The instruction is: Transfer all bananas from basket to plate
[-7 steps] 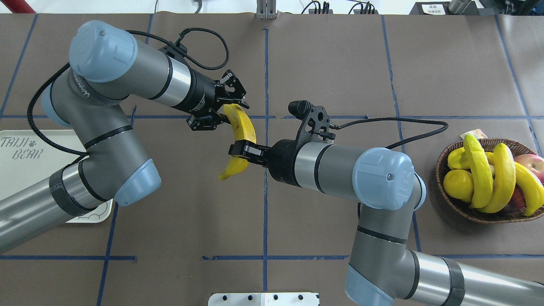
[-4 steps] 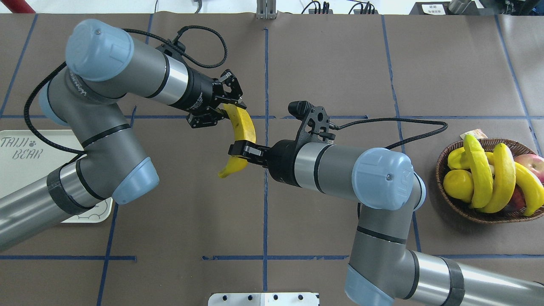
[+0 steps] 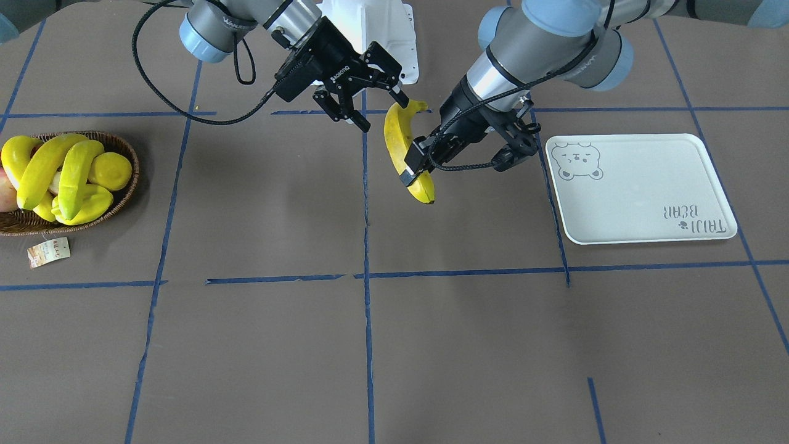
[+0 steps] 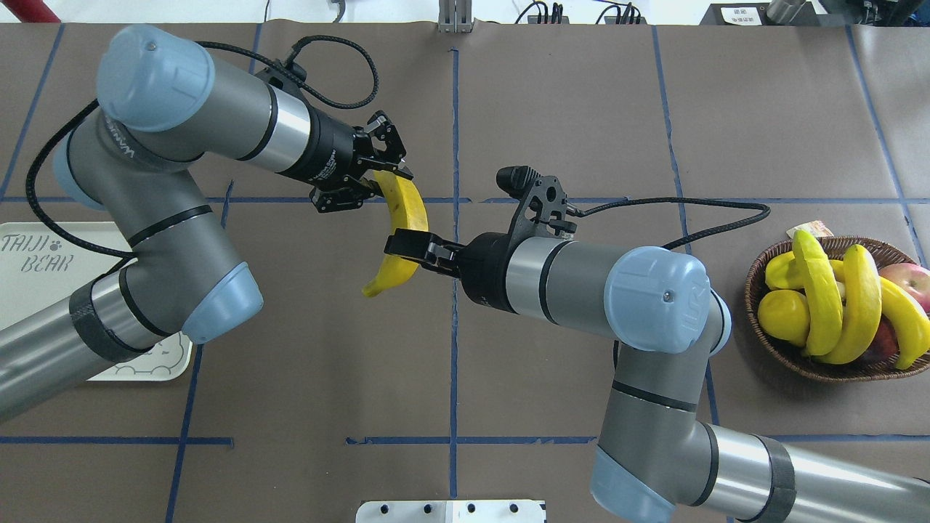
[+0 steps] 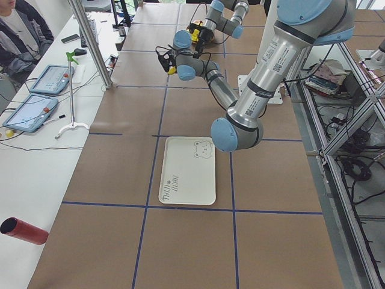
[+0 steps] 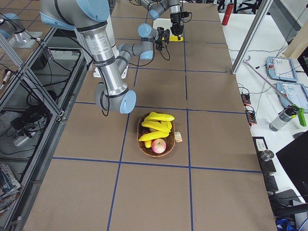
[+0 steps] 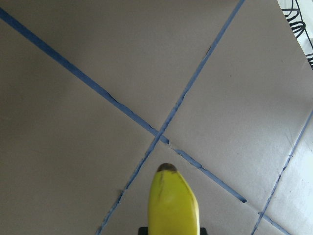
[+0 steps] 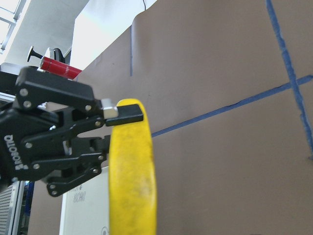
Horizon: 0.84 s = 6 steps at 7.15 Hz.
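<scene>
Seen from the front, the left fingers [image 3: 414, 157] clamp the banana [image 3: 394, 139] above the tabletop [image 3: 431, 345]. The right fingers [image 3: 359, 118] stand apart at its eleven o'clock, and the plate [image 3: 641, 185] lies at three o'clock.

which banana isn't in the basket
The banana gripped by the left hand above mid-table; the other three bananas lie piled in the basket.

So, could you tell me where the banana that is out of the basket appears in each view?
Front-facing: held banana, upper centre.
Overhead: centre, just left of middle.
Exterior left: tiny, upper left of centre.
Exterior right: tiny, top centre.
Left wrist: bottom centre.
Right wrist: bottom, left of centre.
Landmark: the table's central blue tape line beside it.
</scene>
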{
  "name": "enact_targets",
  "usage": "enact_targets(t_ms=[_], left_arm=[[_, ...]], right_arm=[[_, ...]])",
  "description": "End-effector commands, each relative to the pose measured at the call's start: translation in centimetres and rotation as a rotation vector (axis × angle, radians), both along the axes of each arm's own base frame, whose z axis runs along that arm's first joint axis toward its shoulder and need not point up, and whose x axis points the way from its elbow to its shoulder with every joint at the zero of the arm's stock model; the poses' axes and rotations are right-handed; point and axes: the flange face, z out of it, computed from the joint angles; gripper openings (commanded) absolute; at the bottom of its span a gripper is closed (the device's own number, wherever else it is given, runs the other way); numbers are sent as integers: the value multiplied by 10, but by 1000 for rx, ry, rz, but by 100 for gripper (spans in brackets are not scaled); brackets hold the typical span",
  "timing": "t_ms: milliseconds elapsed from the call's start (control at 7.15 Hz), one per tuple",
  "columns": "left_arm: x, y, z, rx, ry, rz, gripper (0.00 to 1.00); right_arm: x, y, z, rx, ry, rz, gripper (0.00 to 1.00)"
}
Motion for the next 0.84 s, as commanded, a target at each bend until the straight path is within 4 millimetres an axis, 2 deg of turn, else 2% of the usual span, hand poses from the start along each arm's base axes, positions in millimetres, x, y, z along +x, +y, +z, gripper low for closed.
enact_targets(t_ms=[0, 140, 419, 559, 699], left_arm=[[-50, -20, 67, 12, -82, 35, 0], [-82, -26, 110, 14, -128, 48, 0], [-129, -25, 188, 67, -244, 62, 0], [-157, -19, 239, 80, -316, 82, 0], [-180, -13, 283, 95, -380, 108, 0]], right_arm=[[11, -31, 16, -59, 136, 12, 100], [23, -50, 26, -92, 222, -45, 100], [45, -81, 51, -98, 420, -132, 100], [62, -99, 65, -88, 528, -192, 100], [88, -118, 81, -86, 607, -240, 100]])
